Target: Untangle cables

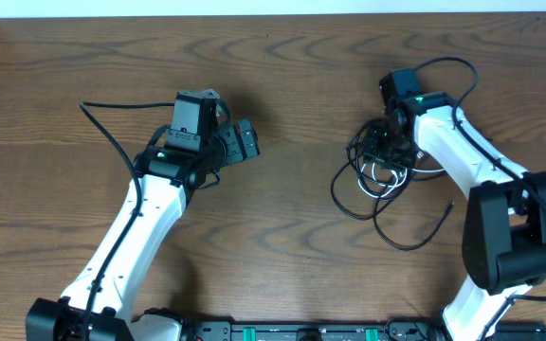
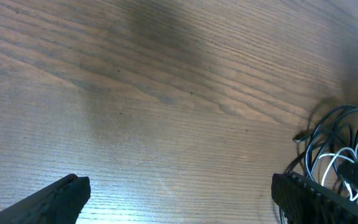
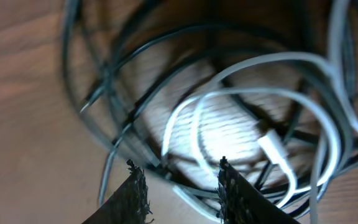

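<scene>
Several cables (image 1: 379, 180) lie heaped in one loose knot on the right side of the worktop (image 1: 282, 76), black loops crossing over and through a shorter white cable (image 3: 168, 134) whose plug (image 3: 273, 146) sits inside the pile. The right gripper (image 3: 179, 168) hangs directly over the knot with its jaws partly apart. A few strands run across the gap, which looks wider than any of them, so nothing appears clamped. The main danger is a close here that catches two or three strands together. A pull would then lift or drag the whole heap and likely draw the crossings tighter instead of freeing one cable. The plug could also hook on a black loop as it is drawn through and jam. The left gripper (image 1: 245, 142) is spread wide and empty, well apart from the pile. With nothing pinning the rest down, any tug will probably slide the bundle across the smooth wood. The right arm's own wire (image 1: 448, 64) arcs close by and could be mistaken for a cable or snagged by one.
</scene>
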You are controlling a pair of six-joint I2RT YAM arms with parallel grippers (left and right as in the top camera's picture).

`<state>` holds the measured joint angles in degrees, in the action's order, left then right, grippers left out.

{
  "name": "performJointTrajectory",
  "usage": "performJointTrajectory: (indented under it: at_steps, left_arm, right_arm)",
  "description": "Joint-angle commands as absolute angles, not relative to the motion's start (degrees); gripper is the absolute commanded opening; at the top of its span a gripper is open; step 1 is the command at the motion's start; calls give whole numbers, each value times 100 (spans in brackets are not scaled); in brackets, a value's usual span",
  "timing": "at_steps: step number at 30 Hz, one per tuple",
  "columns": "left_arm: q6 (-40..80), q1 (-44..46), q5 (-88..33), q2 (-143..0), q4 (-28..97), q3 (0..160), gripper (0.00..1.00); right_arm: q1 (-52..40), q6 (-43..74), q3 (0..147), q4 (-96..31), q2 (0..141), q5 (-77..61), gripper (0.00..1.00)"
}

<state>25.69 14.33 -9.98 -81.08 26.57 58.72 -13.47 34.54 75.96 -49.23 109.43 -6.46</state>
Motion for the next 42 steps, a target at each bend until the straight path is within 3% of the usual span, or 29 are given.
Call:
performJointTrajectory:
  at_steps: [1, 11, 20, 24, 29, 34, 36, 37, 38, 42]
  left_arm:
    - [2561, 1404, -943, -8049, 2659, 5872, 100]
    - [2561, 1404, -943, -8049, 2659, 5872, 100]
    - [2561, 1404, -945, -8049, 2659, 5872, 100]
    - [2561, 1404, -943, -8049, 2659, 5872, 100]
    - [2561, 1404, -943, -8049, 2659, 5872, 100]
    - [2561, 1404, -943, -8049, 2659, 5872, 100]
    - [2561, 1404, -943, -8049, 2659, 5872, 100]
    - [2561, 1404, -945, -8049, 2659, 5872, 100]
    - [2561, 1404, -943, -8049, 2659, 5872, 100]
    - [2561, 1404, -943, -8049, 2659, 5872, 100]
  right_arm:
    - [-1361, 4169, 7557, -4779, 11063, -123, 35]
    - [-1398, 5148, 7557, -4578, 11598, -169, 26]
    - [-1588, 5369, 7557, -4458, 11926, -187, 29]
    - [-1592, 5690, 7557, -4449, 12066, -185, 38]
    - [-1592, 5848, 7557, -4449, 12095, -207, 38]
    - [-1599, 5599, 7557, -4462, 12099, -128, 25]
    - [-1619, 5546, 7557, -4508, 12110, -27, 17]
    - [-1632, 5544, 7557, -4528, 12110, -12, 4]
    - [-1649, 5542, 7557, -4543, 12112, -19, 1]
    - [-1704, 5013, 7564, -4309, 12108, -250, 1]
